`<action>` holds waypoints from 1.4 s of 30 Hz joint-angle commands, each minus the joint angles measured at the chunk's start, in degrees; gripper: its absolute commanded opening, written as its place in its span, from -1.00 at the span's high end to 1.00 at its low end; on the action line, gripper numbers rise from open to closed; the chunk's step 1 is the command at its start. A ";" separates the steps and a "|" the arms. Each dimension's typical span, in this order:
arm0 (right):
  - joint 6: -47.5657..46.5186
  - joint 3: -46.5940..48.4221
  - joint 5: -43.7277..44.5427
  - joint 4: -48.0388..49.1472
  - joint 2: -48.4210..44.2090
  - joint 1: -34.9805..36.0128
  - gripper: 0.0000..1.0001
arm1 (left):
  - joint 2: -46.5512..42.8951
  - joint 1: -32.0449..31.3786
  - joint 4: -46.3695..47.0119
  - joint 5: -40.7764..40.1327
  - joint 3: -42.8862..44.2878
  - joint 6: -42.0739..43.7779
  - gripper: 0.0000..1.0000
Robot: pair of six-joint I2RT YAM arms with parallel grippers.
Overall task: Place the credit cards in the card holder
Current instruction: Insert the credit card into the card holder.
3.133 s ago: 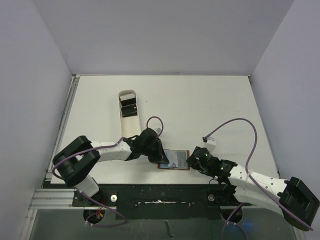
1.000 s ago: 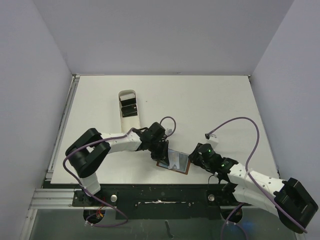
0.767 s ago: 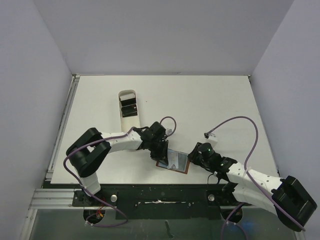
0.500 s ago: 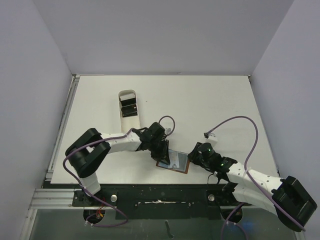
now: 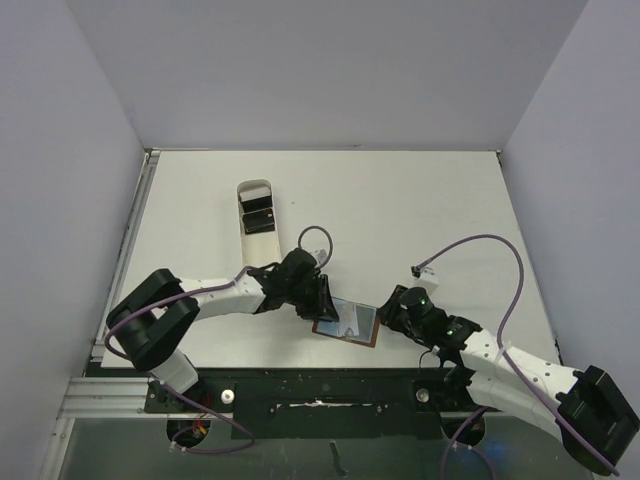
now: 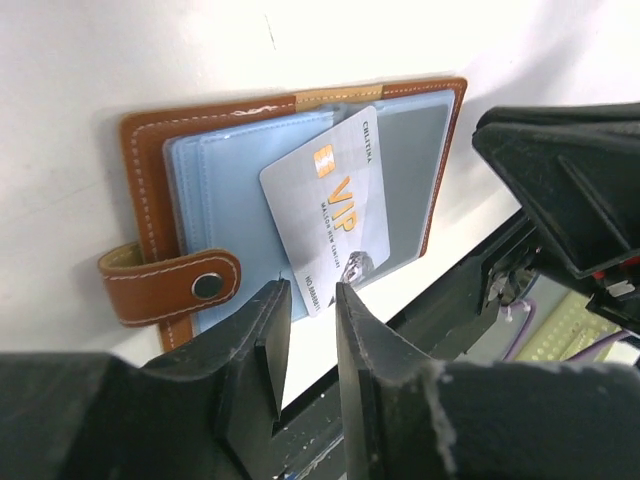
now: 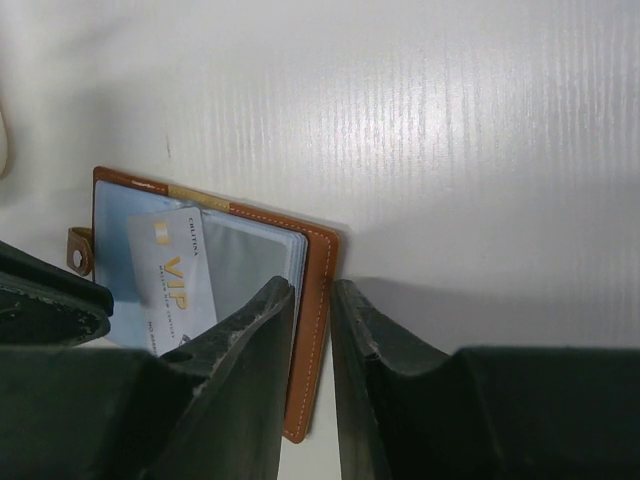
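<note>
The card holder (image 5: 347,320) lay open at the near edge of the desk (image 5: 420,210). A silver card (image 6: 330,205) lay slanted across its blue pockets. The left jaws stood a little apart, empty, just short of that card. The right jaws sat around its brown edge (squeezing or not, I could not tell). Farther back, dark cards (image 5: 259,217) sat in a white tray (image 5: 256,184).

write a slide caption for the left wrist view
Silver VIP card lying askew across the open brown wallet, left gripper slightly open in the foreground
</note>
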 commanded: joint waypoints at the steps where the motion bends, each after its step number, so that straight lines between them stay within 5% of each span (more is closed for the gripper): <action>1: 2.03 3.62 1.65 -1.76 -1.79 2.01 0.53 | -5.82 0.18 4.86 -5.40 -2.74 -1.95 0.50; 23: 5.53 2.44 -0.22 11.47 13.75 6.50 0.61 | -1.38 -0.59 21.00 -4.81 -9.65 -7.81 0.30; 42: 7.99 -2.02 0.10 13.21 12.93 7.65 0.62 | -3.58 -2.34 34.73 -8.67 -14.95 -14.83 0.67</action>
